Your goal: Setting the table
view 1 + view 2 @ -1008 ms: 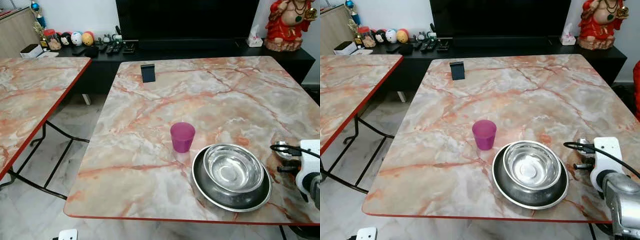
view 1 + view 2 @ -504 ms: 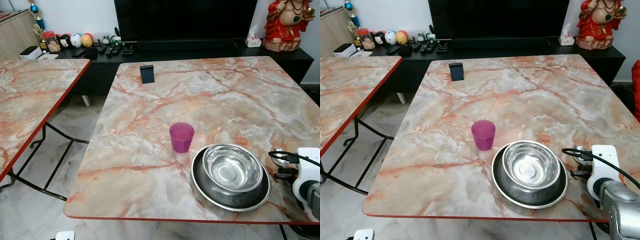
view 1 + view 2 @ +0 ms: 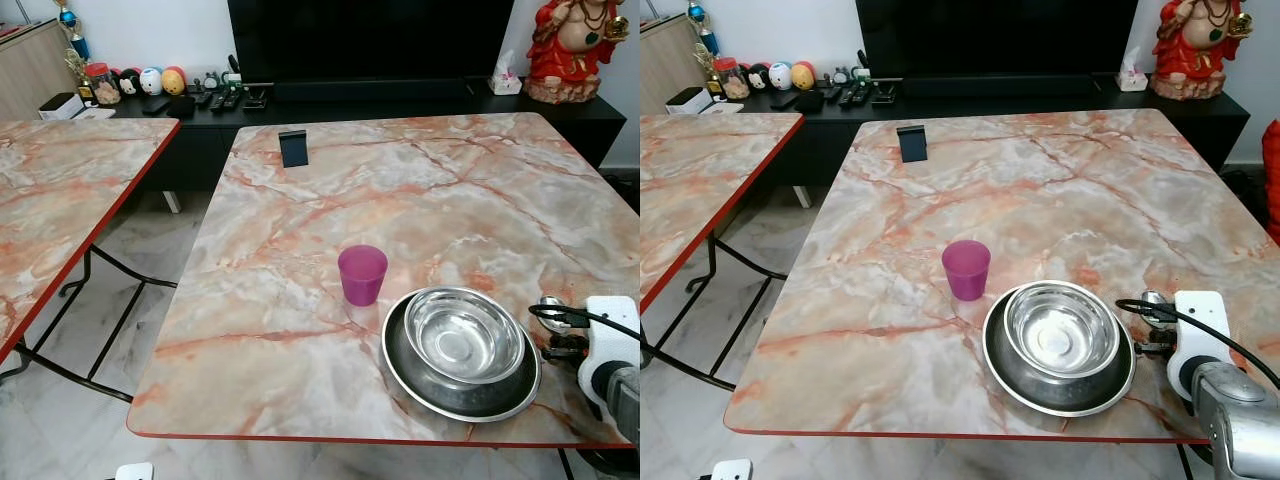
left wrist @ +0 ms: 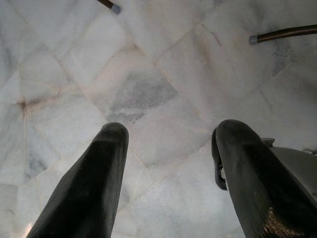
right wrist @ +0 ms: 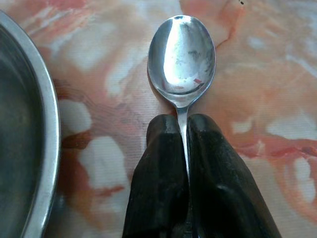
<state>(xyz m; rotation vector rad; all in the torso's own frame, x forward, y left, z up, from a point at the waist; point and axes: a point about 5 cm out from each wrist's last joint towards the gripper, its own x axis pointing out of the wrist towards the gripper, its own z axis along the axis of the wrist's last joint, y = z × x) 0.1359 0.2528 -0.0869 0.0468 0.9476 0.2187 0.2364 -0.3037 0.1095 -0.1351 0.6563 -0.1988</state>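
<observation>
While your right gripper [image 5: 183, 130] clamped the spoon [image 5: 182, 58] by its handle, its bowl pointed straight ahead up the frame, beside the plate [image 5: 29, 134] rim at left; your left gripper [image 4: 168, 163] hung open.

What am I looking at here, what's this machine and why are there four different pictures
It is a humanoid robot setting a table. Two pictures come from its head camera, looking down at a marble-patterned table. On it stand a pink cup and a steel bowl resting in a steel plate, with a small dark stand at the far end. The other two pictures come from cameras on its wrists. The right gripper is pinching the handle of a spoon, holding it over the table just beside the plate. The left gripper hangs idle over the tiled floor, its two black fingers apart and empty.
</observation>
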